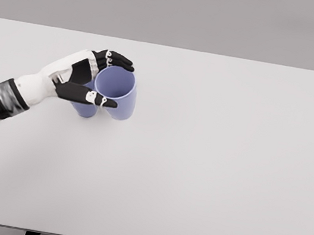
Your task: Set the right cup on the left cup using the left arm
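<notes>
A white table is seen from above. Toward its left side, a lavender cup is held by the left hand, thumb and fingers curled round its upper wall near the rim. A second lavender cup is partly hidden just behind and left of the held one, touching or nearly so. The cups look light, rigid and smooth, so slipping is judged likely; a grip just below the rim seems best. The right arm is not shown.
</notes>
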You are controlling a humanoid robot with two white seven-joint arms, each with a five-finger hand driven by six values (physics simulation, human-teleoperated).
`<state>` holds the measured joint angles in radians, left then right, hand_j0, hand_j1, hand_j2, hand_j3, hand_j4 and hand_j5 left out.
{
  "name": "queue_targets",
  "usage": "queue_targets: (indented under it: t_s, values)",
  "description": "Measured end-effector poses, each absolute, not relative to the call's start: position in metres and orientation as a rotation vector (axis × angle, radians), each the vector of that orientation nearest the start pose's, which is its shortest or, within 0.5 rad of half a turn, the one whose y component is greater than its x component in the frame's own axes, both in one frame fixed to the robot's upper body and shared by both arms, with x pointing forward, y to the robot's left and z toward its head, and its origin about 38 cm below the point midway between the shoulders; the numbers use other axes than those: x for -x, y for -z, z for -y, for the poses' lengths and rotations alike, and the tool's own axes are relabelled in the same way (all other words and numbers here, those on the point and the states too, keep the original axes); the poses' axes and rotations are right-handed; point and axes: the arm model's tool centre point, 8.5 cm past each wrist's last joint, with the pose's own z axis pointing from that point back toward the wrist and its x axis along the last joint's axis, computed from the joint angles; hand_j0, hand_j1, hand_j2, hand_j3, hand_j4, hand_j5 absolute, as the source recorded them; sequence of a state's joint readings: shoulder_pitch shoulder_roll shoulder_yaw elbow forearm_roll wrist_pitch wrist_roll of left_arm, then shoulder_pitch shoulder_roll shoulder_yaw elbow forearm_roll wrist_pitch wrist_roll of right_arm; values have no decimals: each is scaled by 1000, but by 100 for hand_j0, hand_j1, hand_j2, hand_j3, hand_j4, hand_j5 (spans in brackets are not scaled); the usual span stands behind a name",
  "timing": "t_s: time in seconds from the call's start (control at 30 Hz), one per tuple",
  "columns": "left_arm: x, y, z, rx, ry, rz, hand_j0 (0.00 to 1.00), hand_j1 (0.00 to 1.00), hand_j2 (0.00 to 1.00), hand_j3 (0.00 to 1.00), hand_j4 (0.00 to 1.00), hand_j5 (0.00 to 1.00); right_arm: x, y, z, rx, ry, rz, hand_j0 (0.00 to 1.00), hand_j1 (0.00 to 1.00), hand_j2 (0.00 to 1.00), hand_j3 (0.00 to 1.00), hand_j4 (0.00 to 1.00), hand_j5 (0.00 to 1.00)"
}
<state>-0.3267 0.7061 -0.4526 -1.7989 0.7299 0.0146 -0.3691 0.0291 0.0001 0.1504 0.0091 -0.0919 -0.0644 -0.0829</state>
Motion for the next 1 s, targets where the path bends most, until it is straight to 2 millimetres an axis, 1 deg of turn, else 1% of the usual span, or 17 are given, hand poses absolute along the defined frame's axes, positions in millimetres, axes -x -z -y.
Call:
queue_targets:
  t_s: [0.3, 0.5, 0.73, 1.0]
  values:
    - [-385, -221, -249, 575, 785, 1605, 69, 69, 69, 69, 69, 69, 14, 261, 279, 168, -59, 28, 100, 100, 100, 100, 100, 100]
    - [-389, -232, -258, 550, 787, 1625, 69, 69, 69, 69, 69, 69, 15, 261, 279, 169, -59, 26, 100, 100, 100, 100, 100, 100]
    - [-392, -239, -264, 537, 784, 1634, 69, 69, 69, 69, 69, 69, 15, 261, 279, 168, -59, 26, 100, 100, 100, 100, 100, 100]
    - [-395, -242, -273, 513, 776, 1638, 69, 69, 69, 69, 69, 69, 15, 261, 279, 168, -59, 26, 100, 100, 100, 100, 100, 100]
